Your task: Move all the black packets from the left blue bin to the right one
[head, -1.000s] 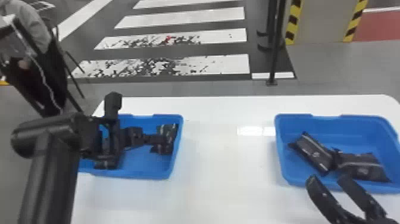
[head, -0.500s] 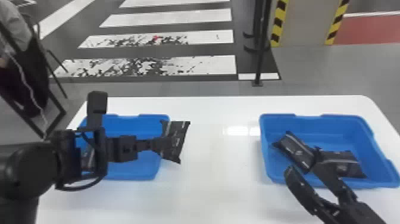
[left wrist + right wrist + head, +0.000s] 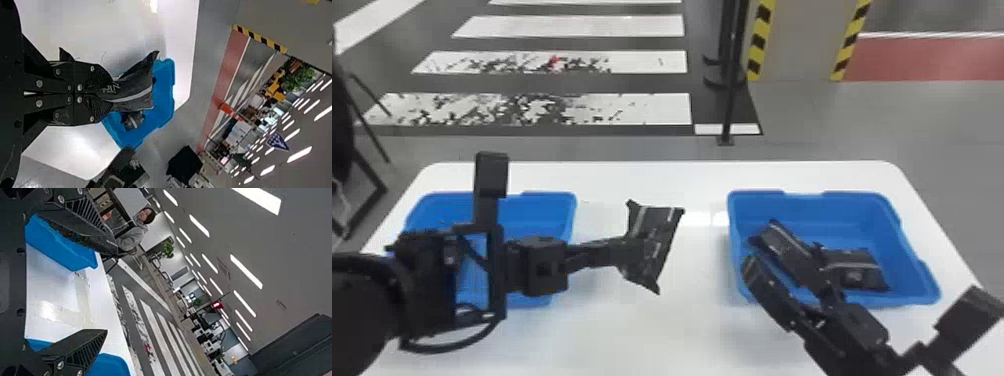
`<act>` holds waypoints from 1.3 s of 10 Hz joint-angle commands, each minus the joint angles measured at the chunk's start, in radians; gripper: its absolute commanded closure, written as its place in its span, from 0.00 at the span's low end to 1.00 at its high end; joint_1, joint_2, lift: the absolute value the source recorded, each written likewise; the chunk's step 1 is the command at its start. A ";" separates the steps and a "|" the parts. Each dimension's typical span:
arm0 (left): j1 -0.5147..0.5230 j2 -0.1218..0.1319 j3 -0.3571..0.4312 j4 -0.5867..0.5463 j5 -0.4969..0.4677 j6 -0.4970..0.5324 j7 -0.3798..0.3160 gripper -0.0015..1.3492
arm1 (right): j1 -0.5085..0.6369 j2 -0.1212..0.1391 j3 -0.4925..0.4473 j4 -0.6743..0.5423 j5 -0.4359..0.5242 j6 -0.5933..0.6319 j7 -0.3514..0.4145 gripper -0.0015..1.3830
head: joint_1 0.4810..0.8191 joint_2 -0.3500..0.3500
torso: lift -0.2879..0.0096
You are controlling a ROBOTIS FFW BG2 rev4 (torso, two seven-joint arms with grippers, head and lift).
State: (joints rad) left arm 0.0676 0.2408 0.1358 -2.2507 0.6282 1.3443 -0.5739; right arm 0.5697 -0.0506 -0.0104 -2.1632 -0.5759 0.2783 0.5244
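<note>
Now that the flat black packet with a pale stripe (image 3: 654, 235) has cleared the wall of the left blue plastic bin (image 3: 549, 194), it's over the white table (image 3: 702, 325), between the bins, short of the far edge. The left black gripper (image 3: 105, 94) has it pinched. Two black packets lie in the right blue plastic bin (image 3: 852, 194), so imo this is mid-carry for another. The right black gripper (image 3: 107, 290), spread wide by that bin's near left corner, might get in the way.
</note>
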 commanded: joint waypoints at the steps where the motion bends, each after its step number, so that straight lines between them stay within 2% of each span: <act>1: 0.001 -0.001 -0.048 -0.013 0.040 -0.012 -0.004 0.90 | -0.025 -0.011 0.020 0.005 -0.038 0.021 0.000 0.10 | 0.63 0.50 | 0.45; 5: -0.009 0.000 -0.130 -0.026 0.086 -0.002 -0.012 0.90 | -0.084 -0.032 0.038 0.022 -0.084 0.028 -0.001 0.12 | 0.63 0.40 | 0.45; 6: -0.011 0.000 -0.136 -0.026 0.090 0.003 -0.011 0.90 | -0.086 -0.035 0.052 0.019 -0.096 0.043 -0.001 0.23 | 0.63 0.39 | 0.45; 8: -0.011 -0.001 -0.142 -0.026 0.098 0.010 -0.011 0.90 | -0.089 -0.034 0.066 0.044 -0.146 0.053 0.000 0.75 | 0.63 0.40 | 0.45; 9: -0.014 -0.001 -0.142 -0.026 0.098 0.008 -0.011 0.90 | -0.089 -0.034 0.066 0.044 -0.152 0.053 0.000 0.94 | 0.63 0.40 | 0.45; 11: -0.009 -0.003 -0.136 -0.026 0.100 0.003 -0.009 0.90 | -0.089 -0.034 0.066 0.037 -0.176 0.055 0.002 0.92 | 0.63 0.41 | 0.45; 12: 0.006 -0.011 -0.118 -0.026 0.102 -0.017 -0.004 0.83 | -0.089 -0.035 0.068 0.032 -0.184 0.068 0.005 0.92 | 0.63 0.41 | 0.45; 13: 0.028 -0.021 -0.094 -0.026 0.106 -0.029 0.002 0.67 | -0.089 -0.035 0.068 0.027 -0.192 0.070 0.006 0.92 | 0.63 0.41 | 0.45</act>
State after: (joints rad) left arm 0.0831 0.2250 0.0298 -2.2764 0.7316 1.3223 -0.5729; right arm 0.4810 -0.0859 0.0574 -2.1337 -0.7633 0.3467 0.5306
